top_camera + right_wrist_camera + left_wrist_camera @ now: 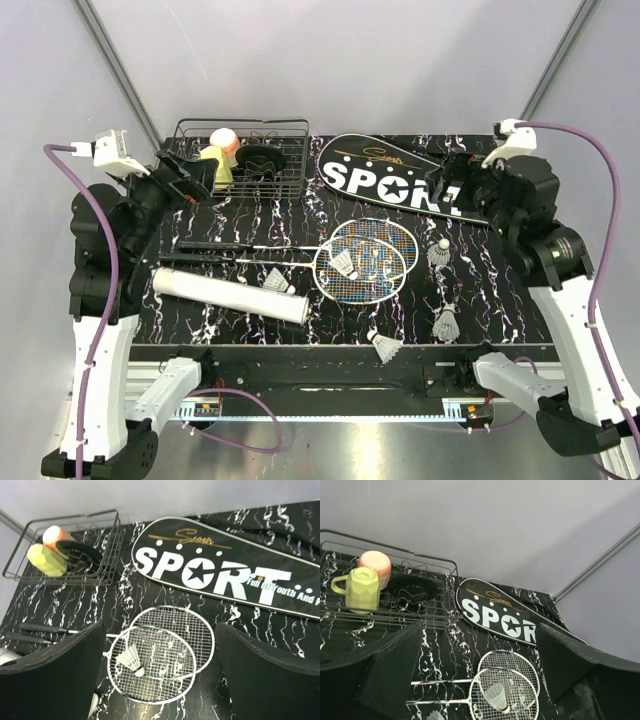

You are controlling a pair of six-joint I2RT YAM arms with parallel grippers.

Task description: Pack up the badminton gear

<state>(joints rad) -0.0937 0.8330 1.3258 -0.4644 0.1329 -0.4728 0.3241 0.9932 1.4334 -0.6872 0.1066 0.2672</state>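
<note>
At the near table edge (250, 340), shuttlecock (385, 347)

Basket (285, 182) back left on table (520, 300), cups (218, 158) in its left end. Bag (385, 178) back right, just beside basket, slanting off right. Rackets (375, 243) in front of both: heads overlapped at centre, shafts running left, side by side. Shuttle 1 (348, 265) on the heads. Tube (230, 294) front left, before the shafts, slanted. Shuttle 2 (278, 281) near its right end, just behind it. Shuttle 3 (440, 252) right of heads, shuttle 4 (447, 322) in front of it, shuttle 5 (385, 347) at front edge.
</note>
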